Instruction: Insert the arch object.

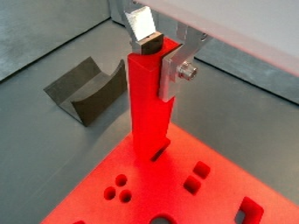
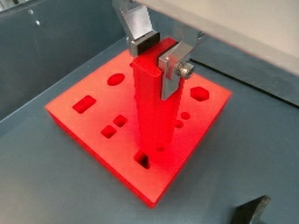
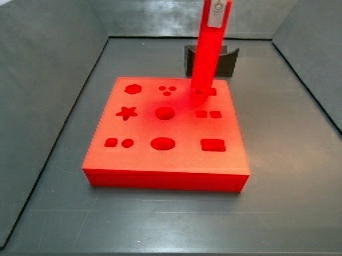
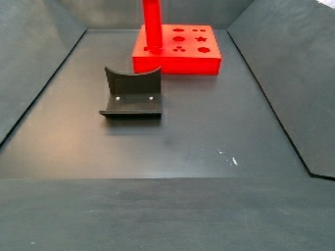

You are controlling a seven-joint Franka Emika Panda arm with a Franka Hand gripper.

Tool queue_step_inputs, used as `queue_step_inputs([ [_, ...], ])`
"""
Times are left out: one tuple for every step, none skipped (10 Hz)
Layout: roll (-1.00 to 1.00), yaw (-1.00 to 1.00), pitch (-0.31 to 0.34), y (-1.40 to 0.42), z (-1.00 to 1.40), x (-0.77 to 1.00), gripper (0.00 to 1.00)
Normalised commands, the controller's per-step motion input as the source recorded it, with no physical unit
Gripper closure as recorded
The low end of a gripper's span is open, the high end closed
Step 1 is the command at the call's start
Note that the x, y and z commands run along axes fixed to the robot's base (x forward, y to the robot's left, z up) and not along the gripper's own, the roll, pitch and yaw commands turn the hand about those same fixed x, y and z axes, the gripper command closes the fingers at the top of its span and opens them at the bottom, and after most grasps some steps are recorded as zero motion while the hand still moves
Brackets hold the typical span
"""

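The arch object (image 1: 149,105) is a tall, glossy red bar standing upright. My gripper (image 1: 162,54) is shut on its top end, with one silver finger (image 1: 177,74) flat on a face and the dark pad of the other behind it. Both wrist views show this grip (image 2: 158,54). The bar's lower end meets the flat red board (image 2: 87,83) at a small dark slot (image 2: 145,161) near one edge; how deep it sits I cannot tell. In both side views the bar (image 3: 206,55) (image 4: 152,25) rises from the board (image 3: 160,165) (image 4: 197,61).
A dark grey block with a curved scoop (image 1: 84,92) stands on the grey floor beside the board and shows in both side views (image 4: 131,93) (image 3: 230,60). The board has several shaped holes (image 3: 163,114). Grey bin walls (image 4: 39,88) ring the floor.
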Motion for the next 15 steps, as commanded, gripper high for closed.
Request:
queue_step_inputs([
  [0.01,0.12,-0.004,0.0,-0.22,0.34,1.0],
  [0.0,0.18,0.0,0.01,-0.22,0.34,1.0],
  [-0.01,0.12,0.0,0.0,-0.18,0.16,1.0],
  [-0.01,0.0,0.0,0.0,-0.19,-0.02,1.0],
  [-0.01,0.0,0.0,0.0,-0.22,-0.12,1.0],
  [0.0,0.0,0.0,0.0,-0.24,-0.09,1.0],
  [0.15,0.07,-0.013,-0.01,-0.36,-0.04,1.0],
  [0.2,0.22,-0.026,0.0,-0.37,0.0,1.0],
  [0.07,0.19,-0.011,-0.02,-0.28,0.0,1.0],
  [0.02,0.12,-0.05,-0.04,-0.37,0.0,1.0],
  [0.03,0.11,-0.057,-0.02,-0.45,0.0,1.0],
  [0.04,0.11,-0.086,0.0,-0.57,0.0,1.0],
  [0.07,0.11,-0.123,0.0,-0.78,0.0,1.0],
  [0.11,0.11,-0.123,0.0,-0.84,0.0,1.0],
  [0.1,0.06,-0.056,0.0,-0.52,0.0,1.0],
])
